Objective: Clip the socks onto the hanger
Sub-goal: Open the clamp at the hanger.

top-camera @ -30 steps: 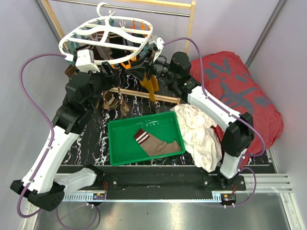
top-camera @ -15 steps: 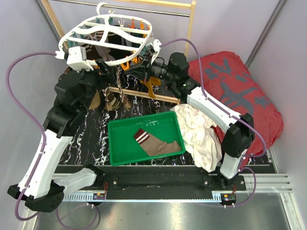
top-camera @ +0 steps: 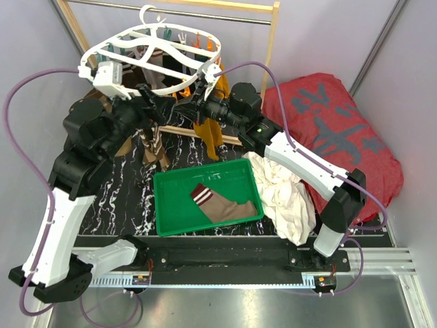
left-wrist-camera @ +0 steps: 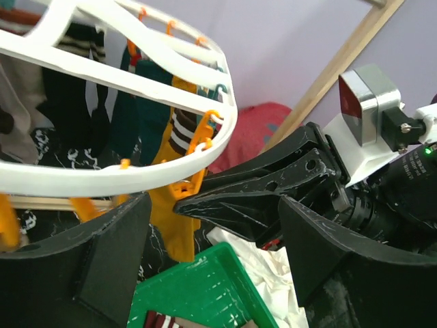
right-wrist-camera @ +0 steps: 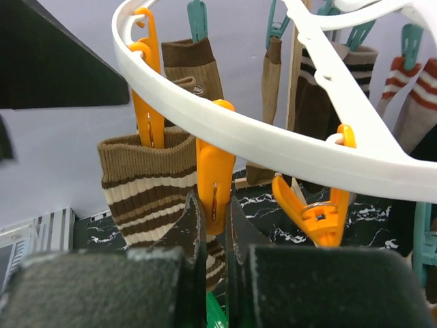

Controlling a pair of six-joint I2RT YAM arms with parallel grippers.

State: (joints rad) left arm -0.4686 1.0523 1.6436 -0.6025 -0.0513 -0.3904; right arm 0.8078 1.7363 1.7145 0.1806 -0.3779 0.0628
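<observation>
One left pincer (top-camera: 154,104) stands at the left below the hanger (right-wrist-camera: 273,147), its jaws spread wide and holding nothing. One hanger is present, tilted, its hook by the metal rod (top-camera: 205,15) of the wooden rack (top-camera: 272,37) at the far edge. Several socks (right-wrist-camera: 328,89) hang clipped under it; the exact count cannot be told. Three orange clips (right-wrist-camera: 317,215) show along the near rim. The right pincer (right-wrist-camera: 215,229) is closed on the middle orange clip (right-wrist-camera: 215,174), just beside a brown striped sock (right-wrist-camera: 147,184). One mustard sock (top-camera: 208,130) hangs below the rim. One green tray (top-camera: 171,212) sits mid-surface and holds one brown sock (top-camera: 225,205). The surface (top-camera: 126,201) is black with white veining, and the walls are plain grey. One white cloth (top-camera: 283,191) lies against the tray's right side. One red cushion (top-camera: 341,130) lies beyond it, crowding the right edge.
</observation>
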